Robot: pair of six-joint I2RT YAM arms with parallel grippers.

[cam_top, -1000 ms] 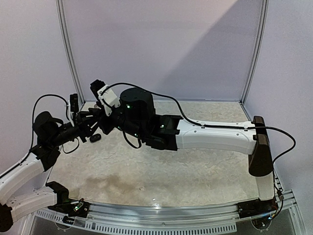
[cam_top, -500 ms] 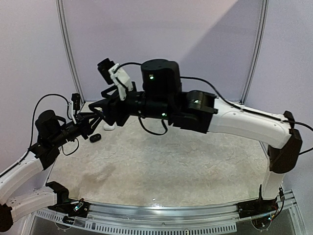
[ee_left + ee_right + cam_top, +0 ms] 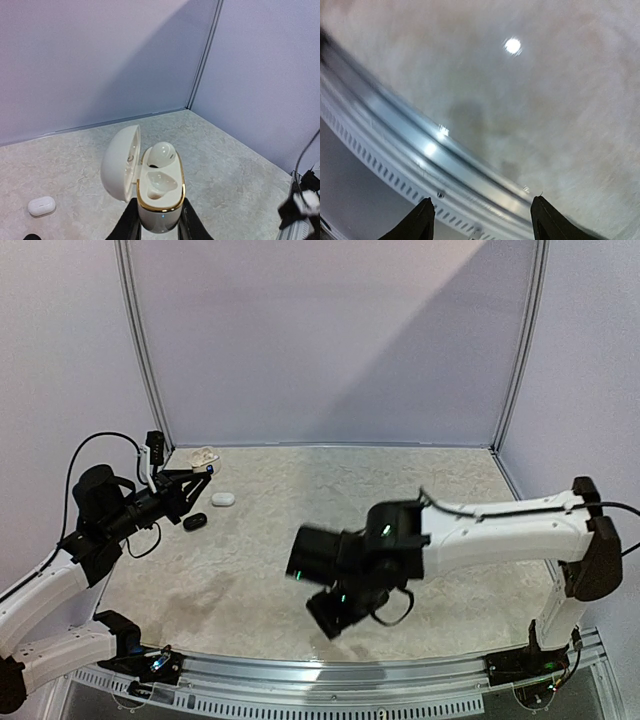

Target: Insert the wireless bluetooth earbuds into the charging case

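The case (image 3: 150, 185) is gripped by its base between the closed-in jaws of the left gripper (image 3: 159, 225) and is held upright above the table (image 3: 300, 490), its lid swung open to the jaws' left. One white earbud (image 3: 162, 152) is seated in the well farther from the jaws; the nearer well is seen as a bare hollow. A small white case (image 3: 41, 205) lies on the table to the left of the jaws and below them, and a black case (image 3: 195, 522) lies close by it.

A second ago the right arm was stretched across the table with its fingers crowded against the left gripper and the case; half a second ago it had been lifted above them. Now the right gripper (image 3: 482, 222) has been drawn well apart from the case, to the near edge of the table, where it is blurred in the overhead view. Its jaws are spread apart with nothing between them, and the metal rail (image 3: 420, 150) is seen just beyond its fingertips. The left gripper shifted slightly after the first overhead view and has held still since.
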